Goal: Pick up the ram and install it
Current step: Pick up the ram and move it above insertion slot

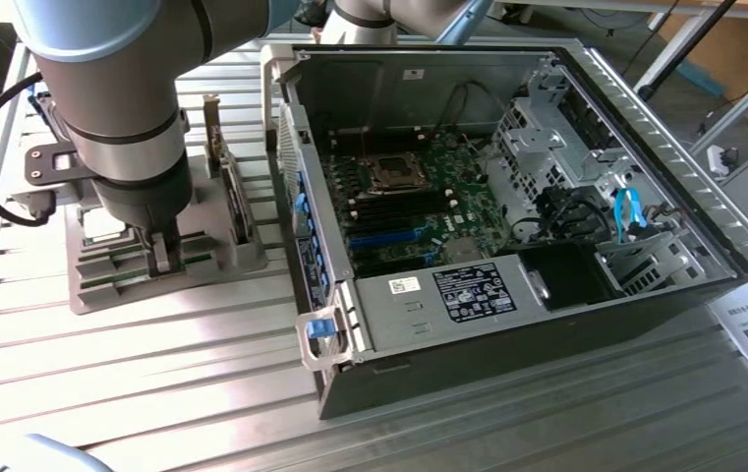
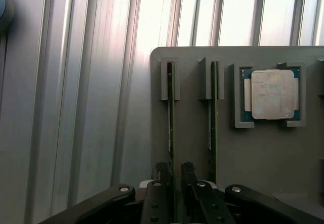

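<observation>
Two rams stand on edge in slots of a grey holder (image 2: 192,148). The ram (image 2: 171,117) nearer the holder's edge is a thin green stick. My gripper (image 2: 175,172) is lowered over its near end, with one black finger (image 2: 161,181) on each side. The jaws are open, and a little gap shows beside the stick. The second ram (image 2: 212,117) stands parallel to it in the neighbouring slot. In the exterior view my gripper (image 1: 164,258) reaches down into the holder (image 1: 111,290) at the exterior view's left, beside the open computer case (image 1: 479,324).
A square silver processor chip (image 2: 272,95) lies in a recess of the holder beside the second ram. Inside the case, the motherboard (image 1: 407,192) lies flat, with a labelled power supply (image 1: 472,290) near the front. Everything stands on a ribbed metal table (image 1: 150,393).
</observation>
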Action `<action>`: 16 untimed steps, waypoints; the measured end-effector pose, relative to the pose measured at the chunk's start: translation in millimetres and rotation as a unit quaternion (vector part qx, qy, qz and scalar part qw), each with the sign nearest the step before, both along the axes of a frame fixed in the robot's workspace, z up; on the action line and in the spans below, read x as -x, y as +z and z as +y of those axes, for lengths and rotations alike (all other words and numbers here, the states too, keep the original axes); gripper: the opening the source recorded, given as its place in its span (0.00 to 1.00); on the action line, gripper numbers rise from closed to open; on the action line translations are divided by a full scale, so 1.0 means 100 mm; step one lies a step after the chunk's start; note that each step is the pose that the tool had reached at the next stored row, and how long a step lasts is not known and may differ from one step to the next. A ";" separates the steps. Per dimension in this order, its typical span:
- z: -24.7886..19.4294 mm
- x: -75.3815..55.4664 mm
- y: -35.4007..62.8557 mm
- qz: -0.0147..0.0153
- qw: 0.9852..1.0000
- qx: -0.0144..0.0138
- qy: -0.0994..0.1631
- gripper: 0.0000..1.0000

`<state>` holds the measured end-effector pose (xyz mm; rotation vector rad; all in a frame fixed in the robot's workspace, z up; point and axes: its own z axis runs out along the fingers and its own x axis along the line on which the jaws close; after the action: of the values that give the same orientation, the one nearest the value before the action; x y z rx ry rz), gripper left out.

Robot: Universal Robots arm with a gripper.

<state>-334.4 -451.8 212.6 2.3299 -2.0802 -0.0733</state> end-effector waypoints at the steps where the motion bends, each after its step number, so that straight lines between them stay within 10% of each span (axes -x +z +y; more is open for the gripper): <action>1: 0.000 0.00 0.000 0.000 1.000 0.000 0.000 0.25; 16: 0.000 0.00 -0.014 0.000 1.000 0.000 0.000 0.16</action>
<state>-334.4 -451.8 211.3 2.3301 -2.0804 -0.0730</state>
